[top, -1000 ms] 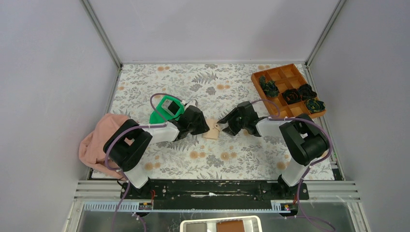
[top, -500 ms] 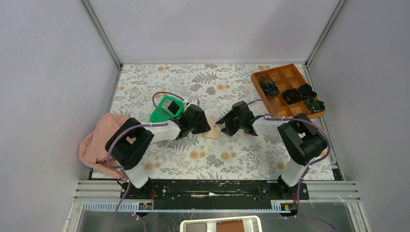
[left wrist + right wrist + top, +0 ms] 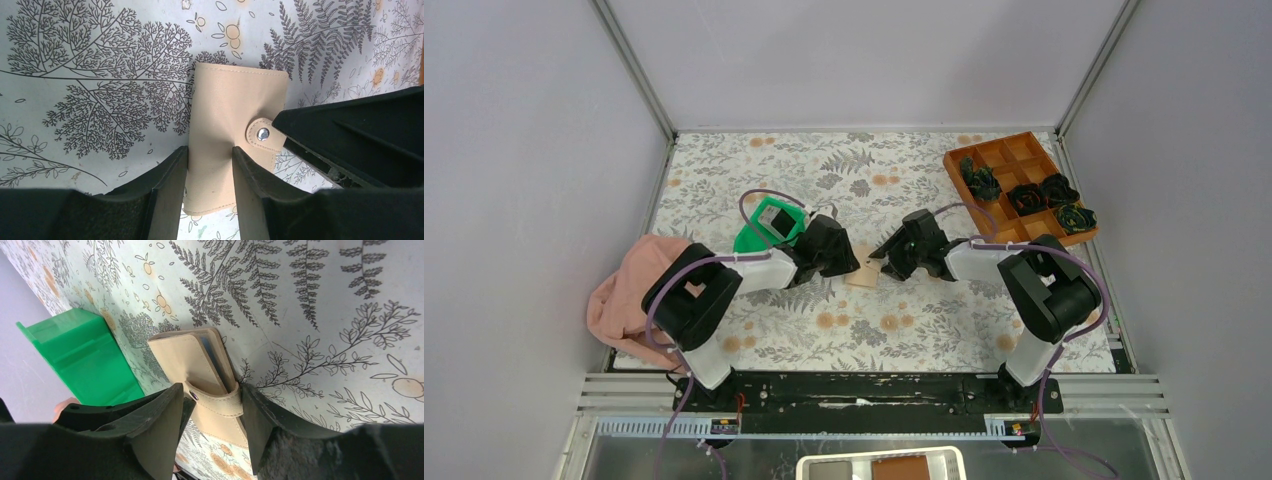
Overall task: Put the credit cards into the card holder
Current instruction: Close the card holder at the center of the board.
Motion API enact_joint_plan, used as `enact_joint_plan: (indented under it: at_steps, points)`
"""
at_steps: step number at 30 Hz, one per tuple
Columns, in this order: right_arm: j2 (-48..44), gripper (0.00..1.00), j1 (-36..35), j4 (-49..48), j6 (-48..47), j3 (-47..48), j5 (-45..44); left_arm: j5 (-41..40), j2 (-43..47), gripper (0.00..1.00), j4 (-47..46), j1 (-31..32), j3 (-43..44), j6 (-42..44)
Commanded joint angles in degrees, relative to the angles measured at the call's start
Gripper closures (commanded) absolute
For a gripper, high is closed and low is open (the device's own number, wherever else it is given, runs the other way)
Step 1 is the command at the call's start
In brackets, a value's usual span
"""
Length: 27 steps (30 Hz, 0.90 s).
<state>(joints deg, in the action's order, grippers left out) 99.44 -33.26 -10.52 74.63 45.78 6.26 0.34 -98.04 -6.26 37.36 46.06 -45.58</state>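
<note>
Tabletop point(image 3: 874, 170): right fingers point(image 3: 155, 430) nearer card holder point(image 3: 185, 360)

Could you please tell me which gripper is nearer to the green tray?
Left. The left gripper sits beside the green tray, just to its right, at the card holder; the right gripper is across the card holder, farther from the tray.

Card holder point(image 3: 235, 100) flanked by L gripper point(image 3: 209, 155), R gripper point(image 3: 212, 390); far side free.
</note>
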Motion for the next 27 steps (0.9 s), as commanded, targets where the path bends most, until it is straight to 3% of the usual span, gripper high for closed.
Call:
enact_joint_plan:
  at_steps: [1, 27]
  points:
    - [1.6, 0.46, -1.4, 4.8, -5.4, 0.1, -1.5, 0.4, -3.9, 0.54, 4.8, -0.6, -0.7, 1.9]
    - [4.7, 0.46, -1.4, 11.1, -7.9, 1.5, -1.2, -0.2, -5.5, 0.55, 5.8, -0.7, 1.1, 3.0]
